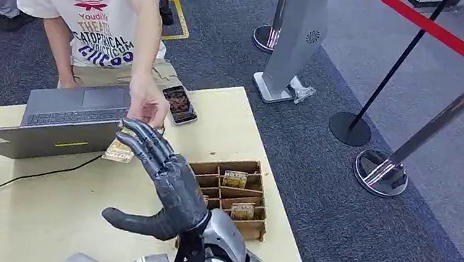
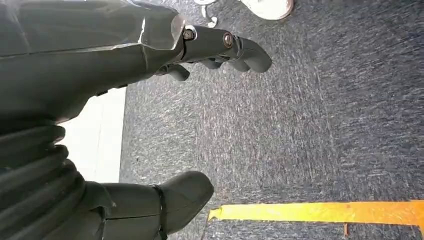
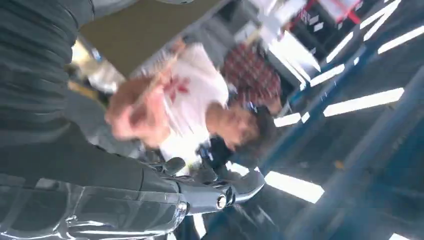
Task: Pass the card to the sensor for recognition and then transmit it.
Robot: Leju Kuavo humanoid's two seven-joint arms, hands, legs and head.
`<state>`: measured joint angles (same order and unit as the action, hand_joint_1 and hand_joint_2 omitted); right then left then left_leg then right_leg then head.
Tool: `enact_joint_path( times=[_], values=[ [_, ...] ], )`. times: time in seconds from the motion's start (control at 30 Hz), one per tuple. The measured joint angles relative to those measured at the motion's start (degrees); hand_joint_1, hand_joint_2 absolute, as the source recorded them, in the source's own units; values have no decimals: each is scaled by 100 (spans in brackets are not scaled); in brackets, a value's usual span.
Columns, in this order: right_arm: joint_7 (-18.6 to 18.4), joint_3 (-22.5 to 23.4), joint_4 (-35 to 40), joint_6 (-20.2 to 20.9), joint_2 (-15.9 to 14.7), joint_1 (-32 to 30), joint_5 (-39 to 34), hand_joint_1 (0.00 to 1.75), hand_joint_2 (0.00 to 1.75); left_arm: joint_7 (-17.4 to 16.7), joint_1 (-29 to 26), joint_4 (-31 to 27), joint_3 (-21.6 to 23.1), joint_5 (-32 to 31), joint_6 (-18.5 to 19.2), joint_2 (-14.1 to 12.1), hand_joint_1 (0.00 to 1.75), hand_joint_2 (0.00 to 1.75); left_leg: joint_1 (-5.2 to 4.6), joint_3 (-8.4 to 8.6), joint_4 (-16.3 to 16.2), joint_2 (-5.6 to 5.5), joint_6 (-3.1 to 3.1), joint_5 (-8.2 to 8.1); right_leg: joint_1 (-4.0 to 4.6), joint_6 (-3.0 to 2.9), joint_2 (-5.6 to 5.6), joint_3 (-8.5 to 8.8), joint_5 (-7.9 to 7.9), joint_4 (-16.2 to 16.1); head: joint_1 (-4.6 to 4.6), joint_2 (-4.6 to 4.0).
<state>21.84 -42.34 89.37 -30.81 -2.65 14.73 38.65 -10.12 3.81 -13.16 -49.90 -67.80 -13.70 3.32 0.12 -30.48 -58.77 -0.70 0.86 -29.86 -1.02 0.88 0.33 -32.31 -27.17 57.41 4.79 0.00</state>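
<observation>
At centre frame in the head view, the right hand (image 1: 160, 183) is raised over the table (image 1: 59, 209), fingers spread and holding nothing. Just above its fingertips a person's hand (image 1: 147, 104) reaches down, touching or nearly touching them. The card (image 1: 119, 151) is held off the table by the person's hand at those fingertips, in front of the laptop (partly hidden). The left hand (image 2: 150, 60) hangs over grey carpet (image 2: 310, 125), fingers loosely apart, empty. A phone (image 1: 179, 104) sits upper centre; a wooden tray (image 1: 234, 188) lies right of the hand.
</observation>
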Motion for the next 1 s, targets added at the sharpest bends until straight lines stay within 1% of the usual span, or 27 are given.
enact_joint_path(
  times=[0.13, 0.2, 0.23, 0.27, 0.33, 0.43, 0.57, 0.73, 0.9, 1.0],
  values=[
    [-241, -59, -217, -607, 147, 335, 912, 0, 175, -15, 61, 0, 0, -92, 17, 4, 0, 175, 0, 2, 0, 1, -1, 1, 0, 0, 1, 0, 2, 1, 0, 0],
    [-326, -61, -379, -807, 252, 484, 1561, 0, 175, -44, 85, 0, 0, -136, 35, 13, 0, 175, 0, 3, 0, 1, -1, 2, 0, 0, 1, 1, 2, 2, 2, 0],
    [-260, -20, -424, -812, 313, 517, 1931, 0, 175, -53, 92, 0, 2, -162, 35, 22, 0, 175, 0, 3, 0, 1, -1, 2, 0, 0, 1, 1, 2, 2, 0, 0],
    [-100, 70, -472, -820, 420, 542, 2322, 0, 175, -57, 98, 0, 0, -182, 35, 26, 0, 175, 1, 2, 0, 1, -1, 2, 1, 0, 1, 1, 2, 3, 4, 0],
    [314, 384, -645, -823, 712, 635, 2800, 0, 175, -57, 112, 0, 2, -208, 35, 33, 0, 175, 1, 3, 0, 1, -1, 2, 2, 0, 2, 0, 2, 4, 0, 0],
    [570, 825, -833, -823, 1023, 767, 3089, 0, 175, -57, 120, 0, 2, -227, 37, 37, 0, 175, 2, 2, 0, 1, -1, 2, 1, 0, 1, 1, 2, 4, 0, 0],
    [660, 1219, -1001, -823, 1311, 844, 3356, 0, 175, -57, 130, 0, 2, -275, 50, 37, 0, 175, 1, 2, 0, 0, -1, 2, 1, 0, 0, 1, 2, 3, 2, 0],
    [616, 1447, -1213, -823, 1449, 952, 3450, 0, 175, -68, 137, 0, 2, -282, 77, 33, 0, 175, 0, 1, -1, 0, 0, 2, -1, 0, 1, 1, 2, 3, 2, 0],
    [566, 1567, -1442, -823, 1493, 1034, 3457, 0, 175, -57, 132, 0, 2, -276, 83, 24, 0, 175, 0, 1, -1, 0, -1, 1, 0, 0, 1, 1, 2, 3, 2, 0],
    [459, 1574, -1571, -823, 1495, 1074, 3461, 0, 175, -51, 132, 0, 2, -276, 83, 24, 0, 175, 0, 1, -1, 0, -1, 1, 0, 0, 1, 0, 2, 3, 2, 0]
  ],
)
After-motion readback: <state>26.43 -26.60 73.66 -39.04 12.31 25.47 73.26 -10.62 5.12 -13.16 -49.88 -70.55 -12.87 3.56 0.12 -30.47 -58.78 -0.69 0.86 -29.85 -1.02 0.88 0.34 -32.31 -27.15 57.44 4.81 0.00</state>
